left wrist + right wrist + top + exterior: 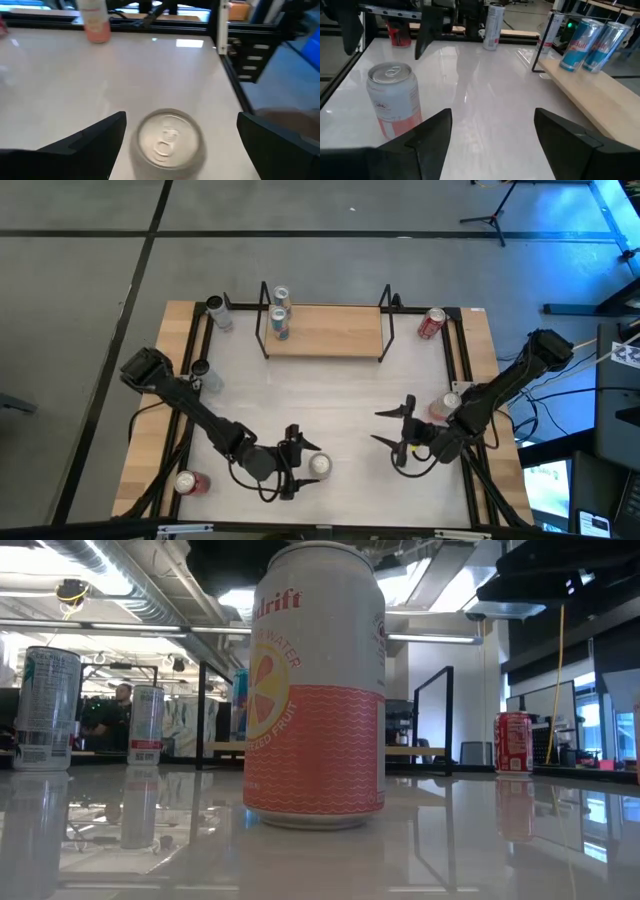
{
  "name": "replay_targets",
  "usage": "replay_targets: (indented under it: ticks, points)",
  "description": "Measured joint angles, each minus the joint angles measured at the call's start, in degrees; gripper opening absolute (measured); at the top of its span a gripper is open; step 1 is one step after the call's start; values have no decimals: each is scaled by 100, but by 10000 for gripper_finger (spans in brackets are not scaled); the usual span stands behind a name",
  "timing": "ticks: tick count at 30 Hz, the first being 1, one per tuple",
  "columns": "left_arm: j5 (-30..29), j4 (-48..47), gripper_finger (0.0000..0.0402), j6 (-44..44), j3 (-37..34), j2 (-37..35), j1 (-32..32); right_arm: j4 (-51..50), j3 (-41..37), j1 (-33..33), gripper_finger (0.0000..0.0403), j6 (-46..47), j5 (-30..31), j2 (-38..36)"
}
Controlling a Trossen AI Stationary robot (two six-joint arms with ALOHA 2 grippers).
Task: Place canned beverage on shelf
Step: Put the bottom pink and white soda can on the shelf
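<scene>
1. Can (319, 464), pink and white, stands upright near the table's front edge, just beside the left gripper (296, 463); the low view cuts off part of its label.
2. In the left wrist view the can's top (168, 138) sits between the spread fingers (92, 140), untouched.
3. The right gripper (398, 429) hovers over bare table (330, 395), jaws spread, holding nothing.
4. The shelf (325, 330) at the back holds two blue cans (280, 315) at its left end; the rest of its board is bare.
5. Other cans stand about the table: a red one (431, 323) right of the shelf, a silver one (217, 311) left of it.
6. The white tabletop is glossy; beyond it lies an office with ceiling ducts.
</scene>
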Motion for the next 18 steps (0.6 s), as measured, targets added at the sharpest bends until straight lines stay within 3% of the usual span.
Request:
replay_targets:
  ticks: [18]
  points:
    - [187, -68, 370, -48, 0, 60, 148, -2, 0, 0, 280, -266, 96, 1]
